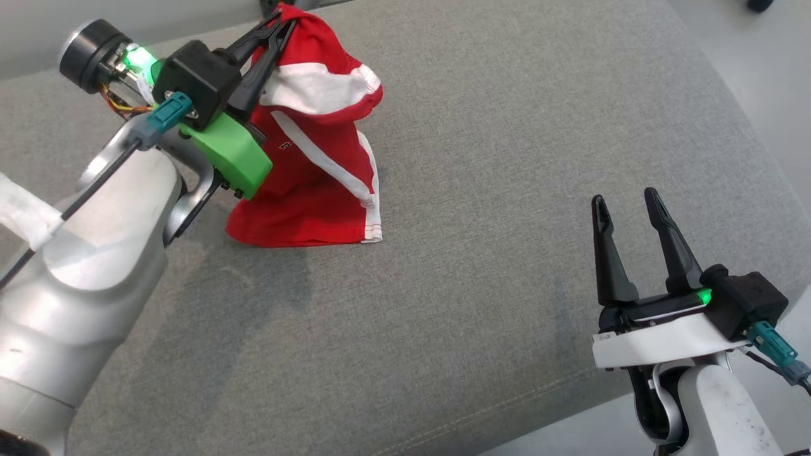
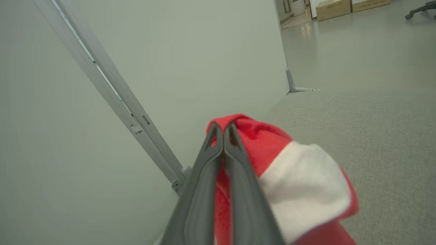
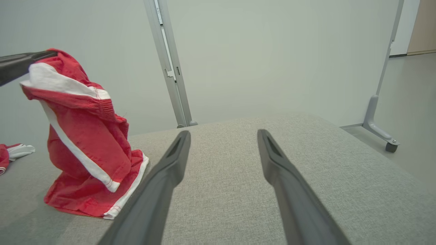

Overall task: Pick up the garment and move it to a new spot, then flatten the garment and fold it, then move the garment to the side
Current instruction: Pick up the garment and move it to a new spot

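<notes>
Item 1: garment [image 1: 317, 190]. I logged it as soft red woven cloth with broad white bands, a narrow white side stripe and white-stitched hems; a gathered, ribbed edge showed near its top. Its shape was a slumped, draped cone. It hung from its upper end, long axis roughly upright and leaning slightly, top pointing to the far left edge of the cushion [image 1: 507, 158]. The lower hem rested crumpled on that surface.

Item 2: left gripper [image 1: 279, 25]. It had dark, smooth, tapering fingers, pressed together and pinching the garment's top fold; I confirmed this in the left wrist view [image 2: 223, 127].

Item 3: right gripper [image 1: 626, 199]. It was of the same make, with its jaws spread wide and nothing between them, well above the cushion and well apart from the garment.

Item 4: the cushion, grey with a coarse flat weave and a seamed edge.

Item 5: second cloth [image 3: 13, 151]. This was red and white, lying flat near the garment.

Item 6: partition [image 3: 272, 51], a pale smooth panel on a grey metal post [image 3: 170, 68].
</notes>
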`<state>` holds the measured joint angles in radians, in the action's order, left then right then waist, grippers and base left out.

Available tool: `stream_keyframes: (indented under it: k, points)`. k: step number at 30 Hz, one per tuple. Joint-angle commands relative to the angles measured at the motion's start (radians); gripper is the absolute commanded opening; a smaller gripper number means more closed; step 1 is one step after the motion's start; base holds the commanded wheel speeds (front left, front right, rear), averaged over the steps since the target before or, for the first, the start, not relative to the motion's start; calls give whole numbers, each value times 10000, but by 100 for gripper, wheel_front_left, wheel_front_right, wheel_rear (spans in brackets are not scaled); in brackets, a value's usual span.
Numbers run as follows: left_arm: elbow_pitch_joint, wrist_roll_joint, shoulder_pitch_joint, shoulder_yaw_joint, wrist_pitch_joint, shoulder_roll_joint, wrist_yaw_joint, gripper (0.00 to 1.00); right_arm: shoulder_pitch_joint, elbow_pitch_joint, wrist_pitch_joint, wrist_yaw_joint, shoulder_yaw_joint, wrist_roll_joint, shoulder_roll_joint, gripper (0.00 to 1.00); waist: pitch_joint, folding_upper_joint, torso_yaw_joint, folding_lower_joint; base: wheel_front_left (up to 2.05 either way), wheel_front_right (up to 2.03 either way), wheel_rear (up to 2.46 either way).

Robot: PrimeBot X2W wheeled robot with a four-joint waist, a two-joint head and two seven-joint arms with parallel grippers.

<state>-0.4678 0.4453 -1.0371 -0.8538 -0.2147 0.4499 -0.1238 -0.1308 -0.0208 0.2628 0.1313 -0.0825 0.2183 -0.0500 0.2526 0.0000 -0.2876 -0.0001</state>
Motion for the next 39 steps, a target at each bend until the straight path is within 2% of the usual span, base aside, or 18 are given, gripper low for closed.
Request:
stream_keyframes:
  k: [1,5,6,8,9,10,11,12,13,14,15,26,35,39]
  points:
    - [-657,38,219,62,-230,-283,233,0,-179,-8,29,-8,-100,86,-6,100,586,0,-403,1,0,0,0]
    - [-1864,132,437,442,-460,-864,873,0,-290,-26,29,-10,-268,171,-8,100,835,0,-504,1,0,0,0]
    - [-2131,142,523,528,-496,-995,957,4,-313,-28,29,-8,-295,186,-8,100,865,0,-518,1,0,0,0]
    - [-2473,126,634,689,-508,-1233,1064,8,-332,-12,29,-10,-329,204,-10,100,904,0,-526,1,0,0,0]
    - [-2587,96,681,770,-512,-1332,1075,14,-343,5,29,-8,-326,205,-10,100,915,0,-513,1,0,0,0]
    - [-2716,-13,836,903,-510,-1488,1032,13,-333,47,29,-8,-295,181,-10,100,897,0,-452,1,0,0,0]
    - [-2729,-77,898,968,-510,-1559,1005,20,-314,69,29,-8,-272,159,-10,100,866,0,-402,1,0,0,0]
    - [-2729,-77,898,968,-510,-1559,1005,20,-314,69,29,-8,-272,159,-10,100,866,0,-402,1,0,0,0]
    - [-2732,-135,949,1036,-509,-1600,983,44,-303,92,29,-8,-286,133,-5,100,833,0,-358,1,0,0,0]
    - [-2686,-192,996,1143,-512,-1671,989,49,-294,110,29,-10,-264,106,-8,100,779,0,-295,1,0,0,0]
    - [-2641,-230,1065,1255,-511,-1740,992,100,-283,124,29,-10,-254,81,-11,100,719,0,-237,1,0,0,0]
    - [-1535,-388,2965,2740,-501,-2700,911,100,206,318,29,-8,7,-275,-13,100,-478,0,802,1,0,0,0]
    - [-361,-925,5090,3858,-502,-3286,1033,100,490,393,29,-8,245,-453,-13,100,-1061,0,1503,1,0,0,0]
    - [294,-1176,5918,4493,-502,-3494,1254,100,561,413,29,-9,245,-463,-13,100,-1192,0,1595,1,0,0,0]
